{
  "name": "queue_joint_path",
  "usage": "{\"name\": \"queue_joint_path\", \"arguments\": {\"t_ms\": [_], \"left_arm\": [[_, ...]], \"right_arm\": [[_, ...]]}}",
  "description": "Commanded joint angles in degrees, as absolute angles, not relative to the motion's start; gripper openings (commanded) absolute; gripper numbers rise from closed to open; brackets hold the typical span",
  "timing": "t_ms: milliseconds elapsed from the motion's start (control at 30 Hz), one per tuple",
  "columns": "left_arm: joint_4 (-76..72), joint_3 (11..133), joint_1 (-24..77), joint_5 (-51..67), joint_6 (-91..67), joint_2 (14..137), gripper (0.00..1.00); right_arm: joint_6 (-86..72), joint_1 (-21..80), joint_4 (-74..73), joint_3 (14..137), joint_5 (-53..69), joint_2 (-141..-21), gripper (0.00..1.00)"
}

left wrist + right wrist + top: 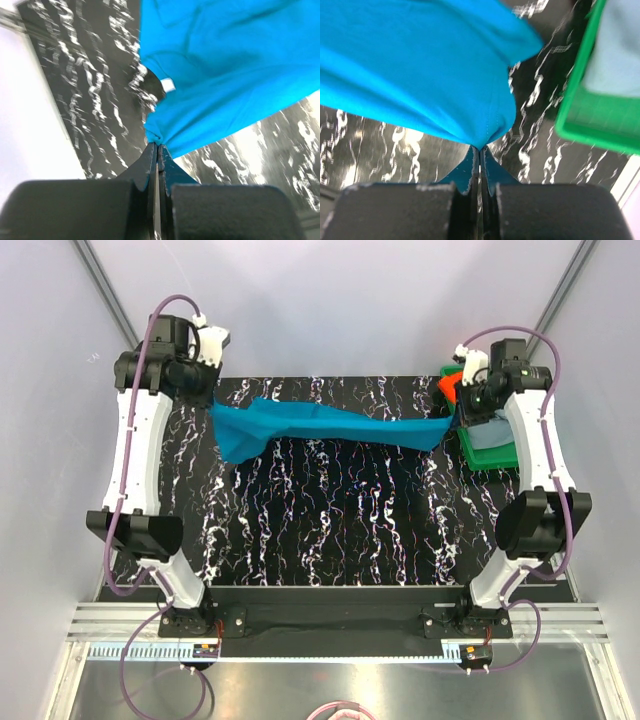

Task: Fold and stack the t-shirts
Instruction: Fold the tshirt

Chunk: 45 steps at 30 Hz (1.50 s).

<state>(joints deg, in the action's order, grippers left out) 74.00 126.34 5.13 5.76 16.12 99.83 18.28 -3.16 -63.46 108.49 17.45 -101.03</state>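
The teal shirt (330,425) is held stretched across the far part of the table (330,540). It is raised at both ends and sags in the middle, with a wider flap hanging at its left end. Whether the sag touches the table cannot be told.

The left end is pinched in the left gripper (157,146), whose fingers are pressed together on a bunched bit of hem. The right end is clamped the same way in the right gripper (480,149), with a small gather of cloth caught between closed fingers.

Just beside the right gripper, at the table's far right edge, a green tray (492,461) is seen. A grey shirt (492,433) lies in it. An orange shirt (447,388) shows at its far end, partly hidden by the arm, so how it lies cannot be told.

No fold is seen in the teal shirt, which is only spread between the grippers, and no stack is seen on the table. The task is therefore judged to be at an early stage. The teal shirt is yet to be laid flat and folded, and the other two shirts are yet to be taken from the tray, folded and stacked.
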Motion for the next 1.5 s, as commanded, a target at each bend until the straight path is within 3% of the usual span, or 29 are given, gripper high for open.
{"name": "queue_joint_path", "arguments": {"t_ms": [0, 133, 333, 500, 700, 900, 1033, 1067, 1100, 1233, 1467], "left_arm": [[82.87, 124.03, 4.66, 11.24, 17.05, 96.96, 0.00], [81.83, 116.90, 4.66, 12.14, 16.61, 91.68, 0.00], [79.46, 123.74, 4.13, 8.80, 16.44, 89.82, 0.00], [76.38, 131.92, 4.04, 6.77, 17.05, 96.57, 0.00], [57.68, 126.13, 2.90, 3.09, 14.07, 103.95, 0.00], [43.88, 133.14, 1.41, 0.18, 9.85, 116.09, 0.00], [31.40, 135.26, 1.32, -5.34, 10.28, 119.09, 0.00], [26.50, 135.26, 1.32, -6.23, 10.28, 119.09, 0.00], [24.54, 135.44, 1.32, -6.76, 10.37, 118.57, 0.00], [18.73, 135.62, 1.32, -7.90, 11.77, 115.15, 0.00], [5.89, 121.84, 0.97, -8.09, 14.32, 99.24, 0.00]], "right_arm": [[20.39, -3.34, -67.50, 104.95, 19.16, -95.02, 0.00], [20.39, -3.34, -66.80, 101.00, 19.77, -87.30, 0.00], [18.72, -3.34, -61.44, 104.31, 18.20, -81.56, 0.00], [17.67, -3.34, -58.28, 110.29, 16.35, -86.30, 0.00], [15.91, -3.34, -52.03, 113.98, 13.45, -98.68, 0.00], [17.93, -3.51, -53.08, 134.26, 9.50, -120.12, 0.00], [16.44, -3.60, -58.61, 165.67, 8.00, -137.59, 0.00], [15.48, -3.60, -57.49, 167.50, 8.00, -138.16, 0.00], [14.86, -3.60, -55.57, 166.82, 8.09, -137.38, 0.00], [12.40, -3.60, -38.28, 142.10, 9.13, -120.99, 0.00], [9.23, -4.04, -40.25, 140.46, 11.95, -109.79, 0.00]]}}
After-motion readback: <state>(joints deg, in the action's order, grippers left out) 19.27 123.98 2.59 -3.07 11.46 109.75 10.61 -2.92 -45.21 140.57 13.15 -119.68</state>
